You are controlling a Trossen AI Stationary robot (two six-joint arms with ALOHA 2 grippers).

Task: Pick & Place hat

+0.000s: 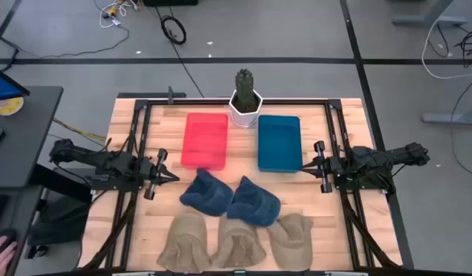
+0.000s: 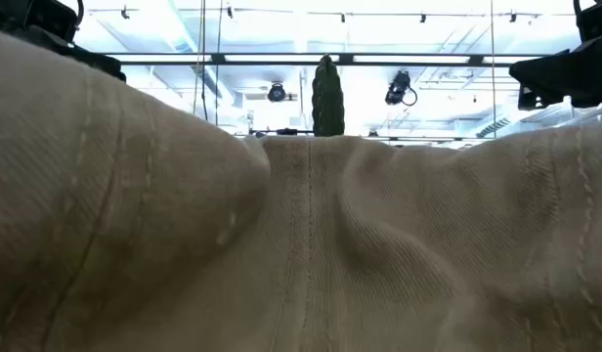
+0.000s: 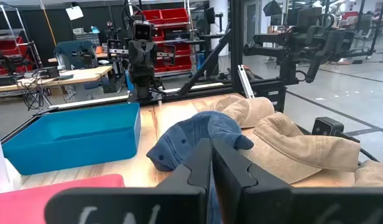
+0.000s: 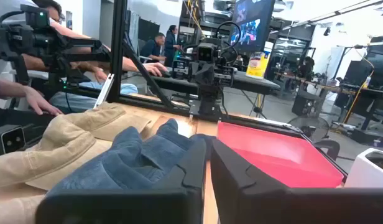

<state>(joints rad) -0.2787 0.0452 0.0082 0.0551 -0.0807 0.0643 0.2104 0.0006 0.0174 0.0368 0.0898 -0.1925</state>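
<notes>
Five hats are piled at the table's near edge: two blue hats (image 1: 230, 198), three tan hats (image 1: 237, 241). Left gripper (image 1: 169, 177) and right gripper (image 1: 308, 167) are parked at the sides, fingers together, empty. Red bin (image 1: 204, 140) and blue bin (image 1: 279, 142) are set behind, probably for colour sorting.

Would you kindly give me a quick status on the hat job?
Left gripper and right gripper shut, empty, parked at table sides. Blue hats and tan hats untouched near front edge. Red bin, blue bin empty. Nothing in the way.
</notes>
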